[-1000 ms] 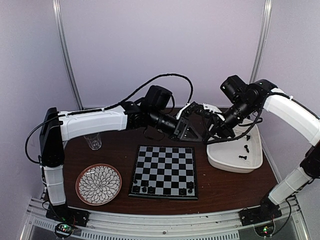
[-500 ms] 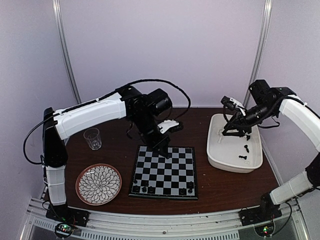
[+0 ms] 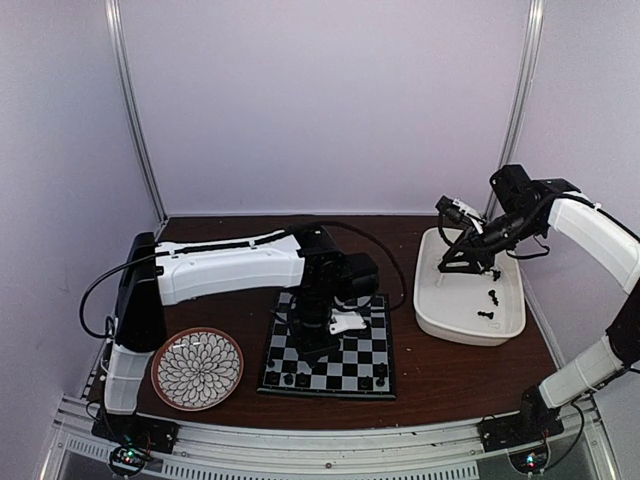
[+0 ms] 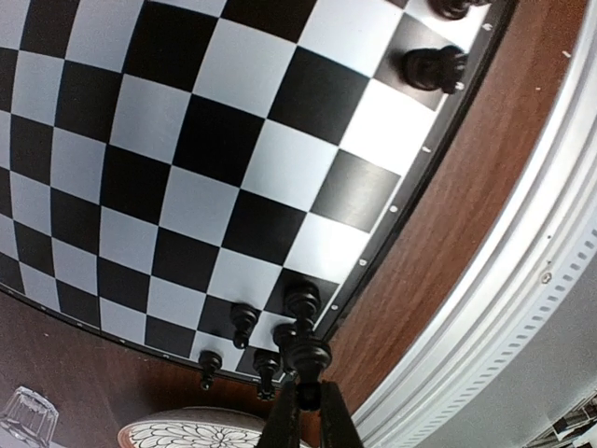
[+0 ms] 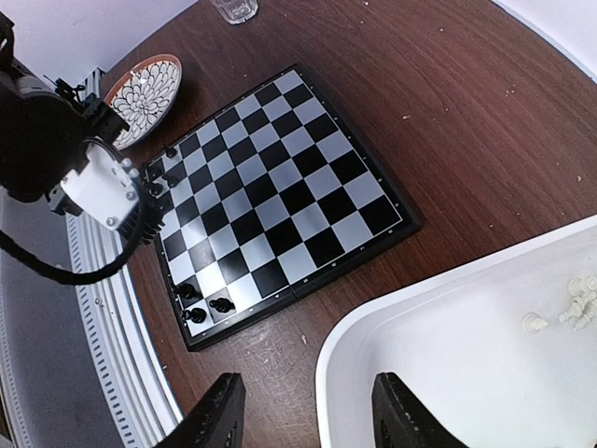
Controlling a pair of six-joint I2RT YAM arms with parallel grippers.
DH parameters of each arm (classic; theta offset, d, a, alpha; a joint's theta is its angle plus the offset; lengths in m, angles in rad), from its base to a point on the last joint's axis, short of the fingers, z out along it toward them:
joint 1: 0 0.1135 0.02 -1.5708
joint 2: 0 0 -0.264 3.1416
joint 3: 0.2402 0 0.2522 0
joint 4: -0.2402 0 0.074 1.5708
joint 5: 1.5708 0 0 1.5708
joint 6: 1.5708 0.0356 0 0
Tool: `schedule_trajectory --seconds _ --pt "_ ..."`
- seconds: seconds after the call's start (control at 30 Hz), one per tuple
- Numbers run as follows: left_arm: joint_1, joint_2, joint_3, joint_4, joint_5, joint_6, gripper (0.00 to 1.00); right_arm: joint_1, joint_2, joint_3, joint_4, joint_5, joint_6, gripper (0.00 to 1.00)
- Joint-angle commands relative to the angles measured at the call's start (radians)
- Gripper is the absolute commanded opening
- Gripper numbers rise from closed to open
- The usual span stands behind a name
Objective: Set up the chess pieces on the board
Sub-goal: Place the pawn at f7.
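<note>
The board (image 5: 280,201) is a flat square of glossy black and pale grey checkers with a thin dark rim. It lies on the dark wood-look table (image 3: 450,375) in the middle, near the front edge.

A few black pieces (image 4: 431,67) stand on it, all bunched in the two near corners. They're tiny turned shapes with round heads, and honestly too small to say which kind each one is.

The left gripper (image 4: 303,390) hangs low over the left half of the board, fingers pinched tight on one knobby black piece (image 4: 305,357). In the wrist view it lines up right beside the near-left bunch. Can't tell if it's touching the board.

The right gripper (image 5: 308,383) hovers over the far-left end of the tub (image 3: 450,328), fingers apart with nothing between them. The tub is white and smooth with rounded corners. A couple of dark pieces (image 3: 490,297) lie inside, plus some white pieces (image 5: 578,303) half cut off by the frame edge.

Left of the board is a round plate (image 3: 157,365) with a brown rim and a white petal pattern. A clear glass (image 4: 23,415) only shows in part at the edges of the wrist views, and from above the left arm hides it.
</note>
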Motion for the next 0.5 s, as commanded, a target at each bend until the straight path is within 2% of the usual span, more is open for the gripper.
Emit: schedule_trajectory --seconds 0.0,0.23,0.47 --pt "0.013 0.028 0.017 0.009 -0.044 0.011 0.02 -0.003 0.004 -0.013 0.01 -0.023 0.004 0.51" --pt "0.014 0.083 0.021 0.008 -0.118 0.006 0.02 -0.004 -0.007 -0.017 -0.002 -0.03 -0.003 0.5" --pt "0.013 0.107 0.018 0.026 -0.116 0.001 0.01 -0.003 -0.009 -0.019 -0.004 -0.039 -0.003 0.5"
